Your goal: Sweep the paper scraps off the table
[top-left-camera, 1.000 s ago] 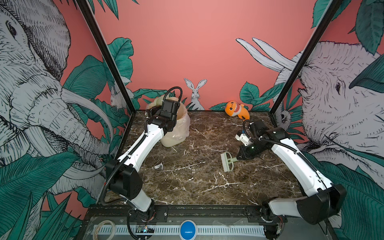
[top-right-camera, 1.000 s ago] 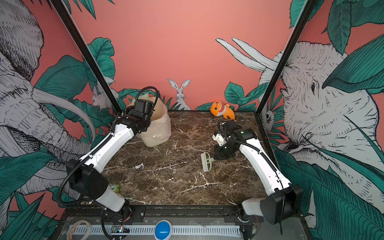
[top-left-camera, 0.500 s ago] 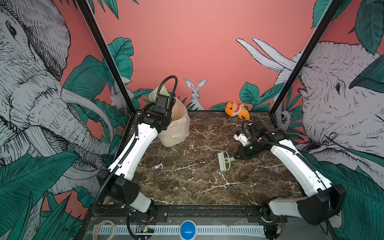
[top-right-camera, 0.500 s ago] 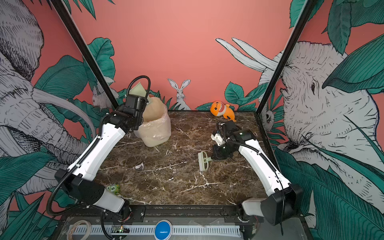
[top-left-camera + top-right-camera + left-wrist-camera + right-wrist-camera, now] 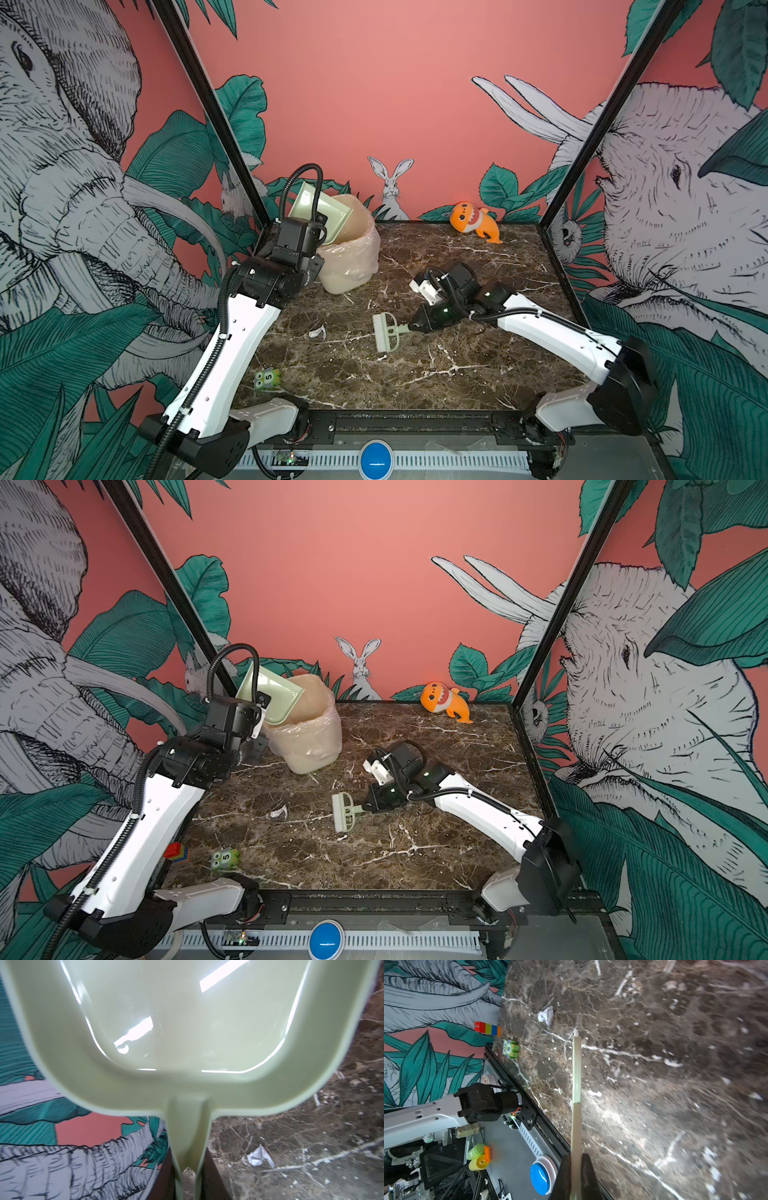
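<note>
Left gripper (image 5: 188,1167) clamped on dustpan (image 5: 328,210) handle, pan tipped over bin (image 5: 353,257), far-left table (image 5: 457,374) corner. Right gripper (image 5: 576,1174) clamped on brush (image 5: 386,332), mid-table. White scrap (image 5: 318,332) near brush.

You see a dark brown table (image 5: 457,374) veined in white, with one white paper scrap (image 5: 318,332) on it. The dustpan (image 5: 332,214) and brush (image 5: 386,334) are pale green, the bin (image 5: 353,266) cream, the far plush shark (image 5: 471,222) orange, the near-left block (image 5: 267,378) green, the walls (image 5: 374,83) coral with teal leaves.
</note>
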Available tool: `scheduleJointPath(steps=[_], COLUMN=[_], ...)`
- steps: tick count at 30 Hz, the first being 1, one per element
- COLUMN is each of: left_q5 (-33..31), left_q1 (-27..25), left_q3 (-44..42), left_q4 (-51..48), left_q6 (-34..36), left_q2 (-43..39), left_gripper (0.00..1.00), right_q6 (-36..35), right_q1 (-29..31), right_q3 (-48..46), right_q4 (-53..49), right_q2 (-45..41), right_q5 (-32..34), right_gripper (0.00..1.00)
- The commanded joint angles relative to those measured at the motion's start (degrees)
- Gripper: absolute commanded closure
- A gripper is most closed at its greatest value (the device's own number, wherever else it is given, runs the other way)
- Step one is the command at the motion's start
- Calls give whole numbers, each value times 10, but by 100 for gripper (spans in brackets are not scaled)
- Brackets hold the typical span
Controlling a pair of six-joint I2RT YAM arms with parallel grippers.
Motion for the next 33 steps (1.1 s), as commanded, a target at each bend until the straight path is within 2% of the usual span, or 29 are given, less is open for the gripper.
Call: scheduleJointPath(steps=[1, 8, 19, 26, 33], left_q5=[51, 62, 72, 78, 83], left_q1=[0, 1, 12, 25, 32], left_q3=[-8, -29, -46, -49, -52], left_q4=[-14, -13, -21, -25, -24], left_q6=[-46, -53, -47, -40, -43], left_q2=[-13, -27, -43, -46, -49], left_gripper=[87, 87, 87, 87, 87], right_q6=[98, 186, 350, 383, 373], right_q1=[32, 74, 77, 77, 77], right_q3=[-4, 30, 62, 105, 107], right_q4=[186, 341, 569, 571, 491], right_q2=[37, 154, 288, 347, 354], right_q5=[-25, -60, -85, -76, -47], right_gripper=[100, 100, 100, 100, 100])
